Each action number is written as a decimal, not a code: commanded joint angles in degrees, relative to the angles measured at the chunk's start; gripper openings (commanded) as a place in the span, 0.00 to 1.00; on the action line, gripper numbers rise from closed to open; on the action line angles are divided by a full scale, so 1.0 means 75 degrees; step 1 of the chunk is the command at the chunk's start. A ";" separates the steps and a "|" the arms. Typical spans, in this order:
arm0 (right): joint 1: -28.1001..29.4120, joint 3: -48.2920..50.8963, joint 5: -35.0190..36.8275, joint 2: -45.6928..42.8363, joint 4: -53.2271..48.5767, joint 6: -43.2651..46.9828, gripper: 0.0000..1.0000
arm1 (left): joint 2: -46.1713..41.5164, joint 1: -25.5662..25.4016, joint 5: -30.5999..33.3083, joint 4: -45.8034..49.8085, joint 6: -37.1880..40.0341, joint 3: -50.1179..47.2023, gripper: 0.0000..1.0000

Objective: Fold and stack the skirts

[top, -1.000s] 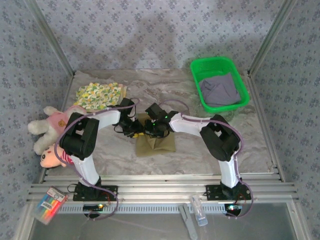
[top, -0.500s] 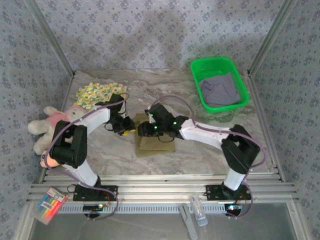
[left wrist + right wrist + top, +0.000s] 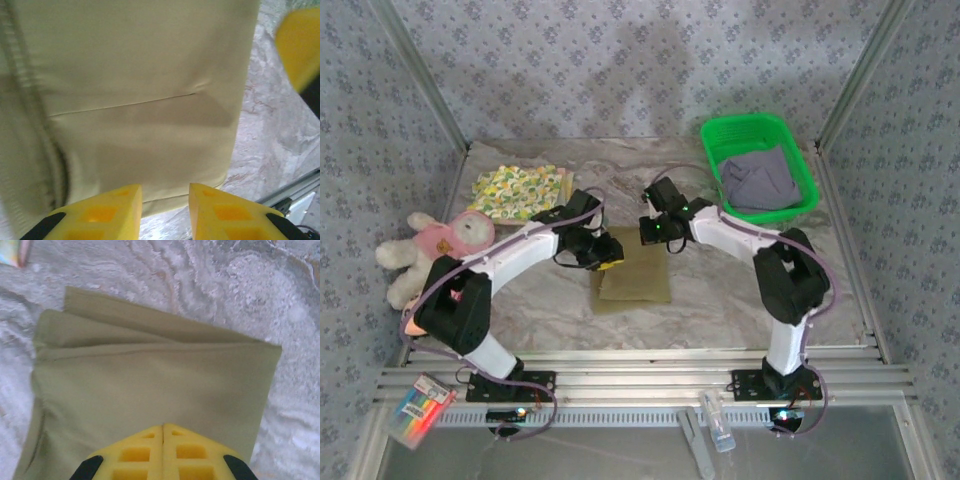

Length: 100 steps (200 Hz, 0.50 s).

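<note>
Looking down from the top camera, I see the olive skirt (image 3: 635, 285) lying folded flat in the middle of the table (image 3: 740, 290), between the two arms. The left claw (image 3: 604, 260) hangs over its far left corner and the right claw (image 3: 656, 232) over its far right corner. A floral skirt (image 3: 515, 190) lies at the far left. A greyish-purple skirt (image 3: 757, 180) is heaped in the green basket (image 3: 745, 122) at the far right. A pink plush toy (image 3: 430, 255) lies at the left edge (not one of mine to fold).

On the left wrist camera, the left claw (image 3: 165, 212) has its yellow fingers (image 3: 100, 215) apart with nothing between them. The olive skirt (image 3: 140, 75) spreads beneath, with a crease across it and a stitched hem down one side.

On the right wrist camera, the right claw (image 3: 163, 450) has its fingers pressed together, gripping nothing that I can see. It sits above the olive skirt (image 3: 150, 385), whose layered folded edges show along one side.
</note>
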<state>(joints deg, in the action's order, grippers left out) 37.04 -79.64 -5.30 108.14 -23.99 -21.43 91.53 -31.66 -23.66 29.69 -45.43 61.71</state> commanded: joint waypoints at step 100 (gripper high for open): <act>-0.0528 -0.0090 0.0117 0.1217 -0.2740 -0.0872 0.00 | 0.1295 0.0106 0.1645 0.0439 0.0806 -0.0488 0.34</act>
<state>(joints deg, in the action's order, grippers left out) 34.74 -89.47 -5.61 121.08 -37.71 -23.53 97.34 -31.88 -17.65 27.20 -45.39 55.40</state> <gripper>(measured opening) 0.050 0.334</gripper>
